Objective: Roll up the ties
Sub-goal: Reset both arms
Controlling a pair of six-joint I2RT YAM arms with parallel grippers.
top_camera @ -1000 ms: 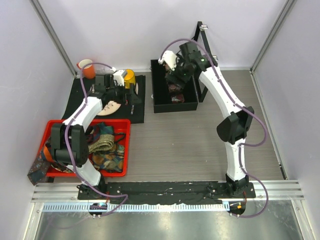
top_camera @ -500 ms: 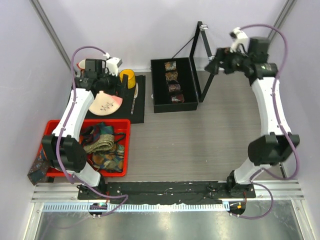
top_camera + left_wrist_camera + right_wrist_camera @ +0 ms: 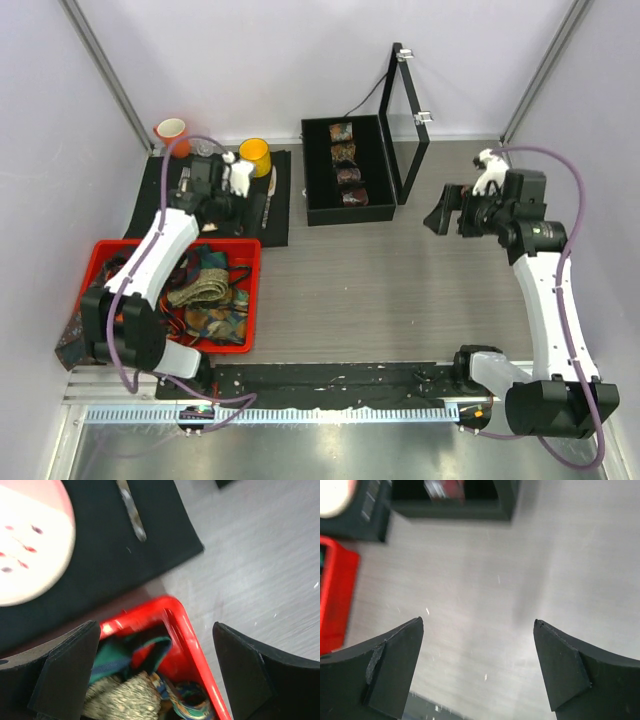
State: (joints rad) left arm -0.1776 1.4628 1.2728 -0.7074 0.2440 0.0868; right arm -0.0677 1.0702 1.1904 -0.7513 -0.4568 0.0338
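Pulled back from beside the case lid, my right claw [image 3: 478, 621] now hangs over the bare table [image 3: 380, 290] at about 3 o'clock. Its jaws are spread wide with nothing between them, and it points toward 9 o'clock. Behind it the wrist bends sideways, and the forearm rises from an elbow folded low beside my base at 5 o'clock.

My left claw [image 3: 155, 625] has drawn back too, off the black mat [image 3: 275, 215] to the far right corner of the red bin [image 3: 100, 250]. It also gapes wide, holds nothing, and is tipped downward. That arm's elbow is folded at 8 o'clock, with the forearm slanting up toward 11 o'clock.

Under the left fingers the loose ties [image 3: 205, 290] lie heaped in the bin: green, blue and a beige woven one. A stray tie [image 3: 75, 338] droops over the bin's near left corner. The rolled ties [image 3: 344, 165] sit in a row inside the black case [image 3: 320, 213] at 12 o'clock, its lid [image 3: 405, 110] standing open on the right. A pale plate [image 3: 30, 535] lies on the mat. A yellow cup [image 3: 255, 155] stands at the mat's far edge, and an orange cup [image 3: 172, 131] stands just beyond it at 10 o'clock.
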